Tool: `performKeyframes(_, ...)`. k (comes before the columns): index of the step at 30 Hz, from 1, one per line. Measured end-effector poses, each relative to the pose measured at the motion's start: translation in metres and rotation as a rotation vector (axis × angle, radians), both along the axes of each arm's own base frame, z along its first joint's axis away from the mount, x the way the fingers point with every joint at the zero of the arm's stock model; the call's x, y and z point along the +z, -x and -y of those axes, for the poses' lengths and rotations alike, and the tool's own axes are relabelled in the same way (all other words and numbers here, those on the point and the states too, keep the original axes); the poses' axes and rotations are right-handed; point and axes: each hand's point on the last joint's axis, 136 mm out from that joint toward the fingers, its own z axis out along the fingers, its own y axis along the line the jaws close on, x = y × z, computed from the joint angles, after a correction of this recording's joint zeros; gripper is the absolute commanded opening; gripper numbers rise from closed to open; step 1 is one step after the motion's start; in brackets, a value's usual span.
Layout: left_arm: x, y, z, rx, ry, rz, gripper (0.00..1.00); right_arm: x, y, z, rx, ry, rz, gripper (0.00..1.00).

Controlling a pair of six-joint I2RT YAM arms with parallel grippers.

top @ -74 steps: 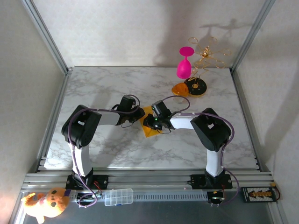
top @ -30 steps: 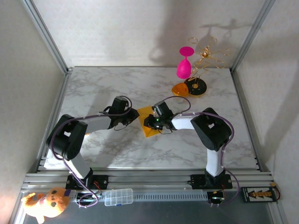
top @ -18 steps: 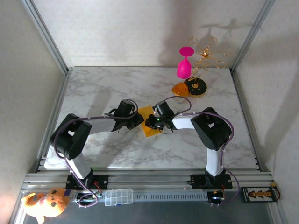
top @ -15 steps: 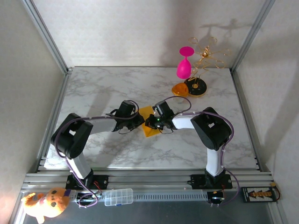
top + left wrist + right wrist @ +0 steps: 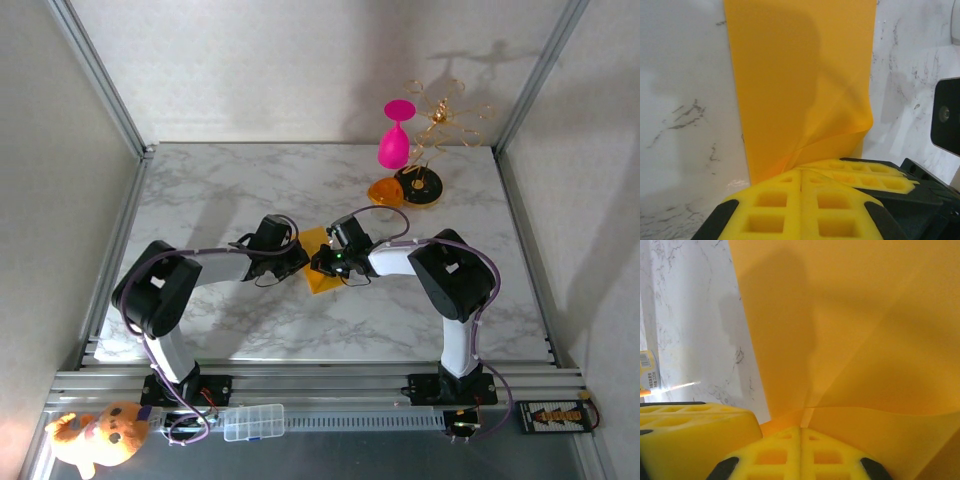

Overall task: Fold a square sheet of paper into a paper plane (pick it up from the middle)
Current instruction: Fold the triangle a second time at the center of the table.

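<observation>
Left gripper (image 5: 801, 174) newly inward, tight on paper (image 5: 795, 75) edge

Your paper (image 5: 795, 75) looks thin, matt and smooth, with soft creases. The pads (image 5: 740, 212) are waffled yellow rubber or plastic. Your table's (image 5: 230, 190) marbled top shines.

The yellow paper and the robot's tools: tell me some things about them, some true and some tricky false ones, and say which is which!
1. The left tool is shut on the sheet of paper. True.
2. The right tool hangs open, away from the paper. False: it is shut on the paper too.
3. The paper is blue. False: it is yellow-orange.
4. A pink glass stands at the far side of the table. True.
5. The paper is scrunched into a ball. False: it lies mostly flat, lifted where the tools pinch it.
</observation>
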Motion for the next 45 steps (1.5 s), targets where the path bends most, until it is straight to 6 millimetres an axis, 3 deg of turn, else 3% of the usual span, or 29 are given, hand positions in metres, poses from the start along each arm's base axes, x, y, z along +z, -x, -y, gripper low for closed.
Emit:
performKeyframes(15,-0.017,-0.002,-0.006,0.022,-0.050,-0.024,0.00,0.000,0.000,0.000,0.001,0.000,-0.002,0.00)
performKeyframes(24,-0.017,-0.003,-0.007,0.000,-0.079,-0.021,0.00,0.003,-0.001,-0.001,0.004,-0.014,-0.007,0.03)
performKeyframes(33,-0.017,-0.007,-0.004,-0.053,-0.119,0.001,0.00,0.025,-0.009,0.015,0.001,-0.044,0.074,0.04)
performKeyframes(39,-0.017,-0.011,-0.001,-0.084,-0.134,0.017,0.00,0.021,-0.009,0.017,0.015,-0.032,0.083,0.03)
performKeyframes(45,-0.016,-0.013,0.000,-0.125,-0.159,0.028,0.00,0.003,-0.006,0.023,-0.002,0.016,0.047,0.03)
